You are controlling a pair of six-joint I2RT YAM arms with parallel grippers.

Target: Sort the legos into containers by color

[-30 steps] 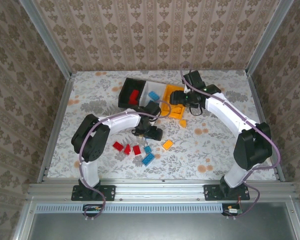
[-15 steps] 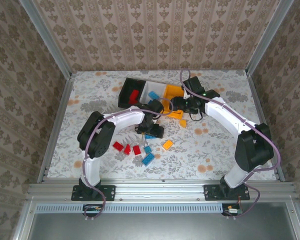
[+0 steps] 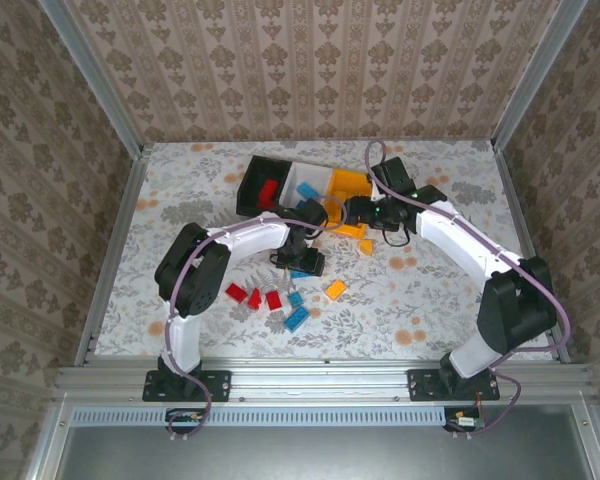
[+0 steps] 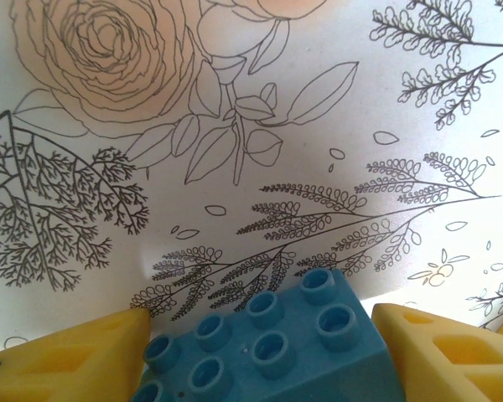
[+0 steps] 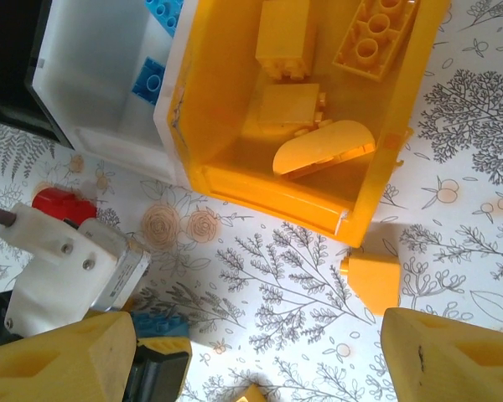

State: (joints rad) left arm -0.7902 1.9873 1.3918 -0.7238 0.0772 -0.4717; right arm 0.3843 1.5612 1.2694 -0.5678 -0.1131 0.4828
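Straddling a blue lego (image 4: 277,356) studs-up on the bench (image 4: 235,126), so our left hand (image 4: 260,322) can pinch its sides | clamped or not, we cannot tell | white bin (image 5: 92,67) near | right hand (image 5: 251,335) apart, empty, above a stray orange lego (image 5: 373,280)

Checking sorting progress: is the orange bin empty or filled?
Partly filled: the orange bin holds several orange bricks, seen from the right wrist.

Overhead rear view shares orange bin (image 3: 338,185) with close, downward right wrist view.
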